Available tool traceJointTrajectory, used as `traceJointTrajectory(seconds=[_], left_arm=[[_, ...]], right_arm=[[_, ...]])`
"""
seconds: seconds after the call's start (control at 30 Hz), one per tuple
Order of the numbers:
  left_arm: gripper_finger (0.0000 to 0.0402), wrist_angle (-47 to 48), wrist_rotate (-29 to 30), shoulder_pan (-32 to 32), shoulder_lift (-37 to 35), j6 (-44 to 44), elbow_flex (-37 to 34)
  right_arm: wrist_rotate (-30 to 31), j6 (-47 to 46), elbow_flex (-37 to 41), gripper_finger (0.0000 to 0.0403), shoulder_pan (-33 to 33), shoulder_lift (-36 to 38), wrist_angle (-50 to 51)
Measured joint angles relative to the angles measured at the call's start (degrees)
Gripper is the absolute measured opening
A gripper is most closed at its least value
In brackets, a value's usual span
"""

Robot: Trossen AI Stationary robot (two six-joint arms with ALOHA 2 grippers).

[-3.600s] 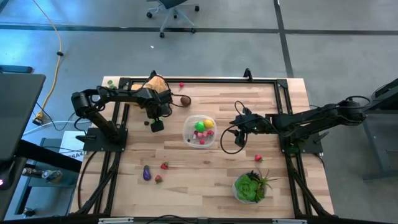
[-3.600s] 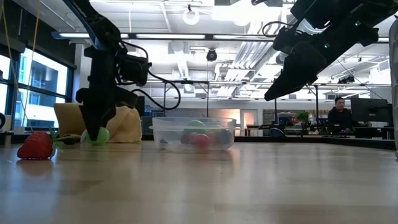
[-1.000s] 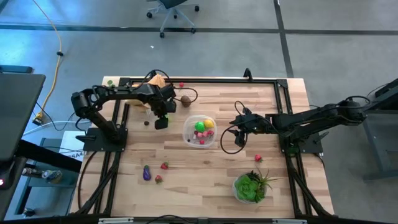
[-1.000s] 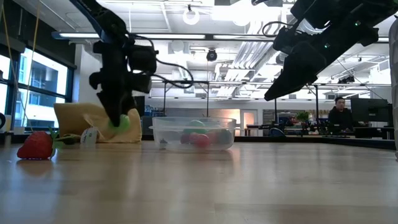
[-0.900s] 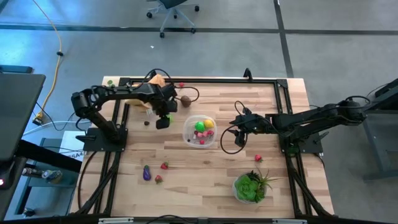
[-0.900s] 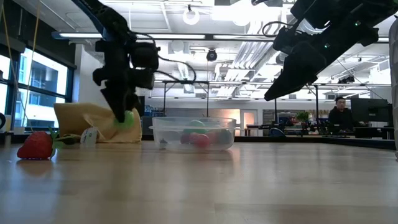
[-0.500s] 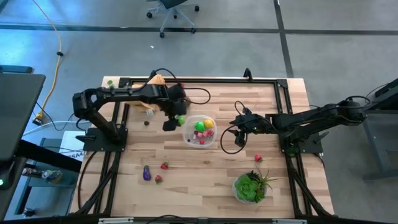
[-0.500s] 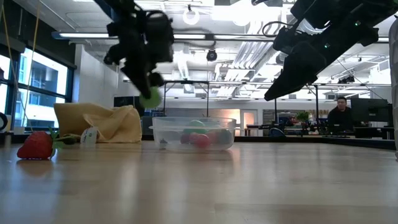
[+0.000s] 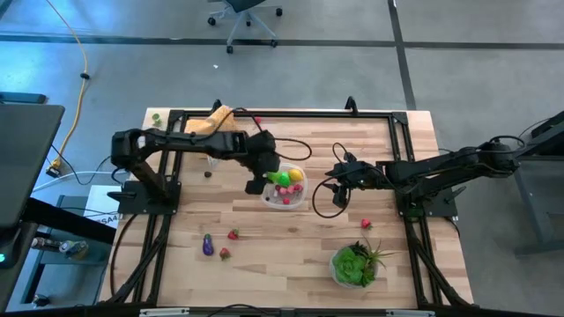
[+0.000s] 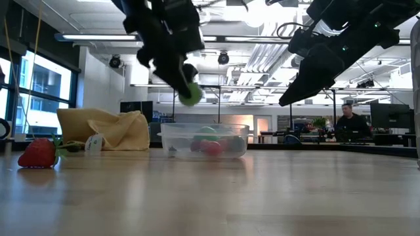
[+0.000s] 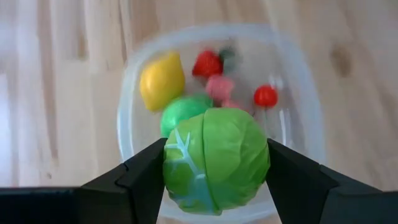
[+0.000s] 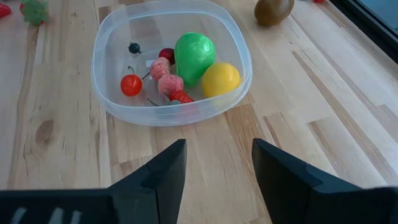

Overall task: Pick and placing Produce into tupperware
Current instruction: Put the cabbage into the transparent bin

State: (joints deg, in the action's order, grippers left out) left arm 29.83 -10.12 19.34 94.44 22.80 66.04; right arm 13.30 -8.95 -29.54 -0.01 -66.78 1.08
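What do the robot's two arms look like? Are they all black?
Yes, nearly all. Both the left arm and the right arm are thin, black and jointed, with black cables looping alongside them. Each ends in an end effector with two flat, dark, wedge-shaped fingers. The left end effector and the right end effector look the same. A few small pale markings are visible on the right one.

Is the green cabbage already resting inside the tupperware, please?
No, the left gripper holds the green cabbage above the tupperware.
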Motion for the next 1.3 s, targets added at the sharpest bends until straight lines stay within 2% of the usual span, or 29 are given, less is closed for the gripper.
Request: traceJointTrajectory(seconds=[0.43, 0.87, 1.3], left_arm=[[0.0231, -2.8, 0.5, -0.8, 7.0, 1.4, 0.0], [0.0235, -2.6, 0.8, -4.1, 8.3, 2.1, 0.0], [0.0236, -1.2, 2.7, -4.0, 9.1, 2.7, -0.1]], right_arm=[[0.0, 0.0, 0.0, 0.0176, 0.0, 0.0, 0.0], [0.0, 0.0, 0.0, 0.0176, 0.0, 0.0, 0.0], [0.0, 0.0, 0.0, 0.0176, 0.0, 0.0, 0.6]])
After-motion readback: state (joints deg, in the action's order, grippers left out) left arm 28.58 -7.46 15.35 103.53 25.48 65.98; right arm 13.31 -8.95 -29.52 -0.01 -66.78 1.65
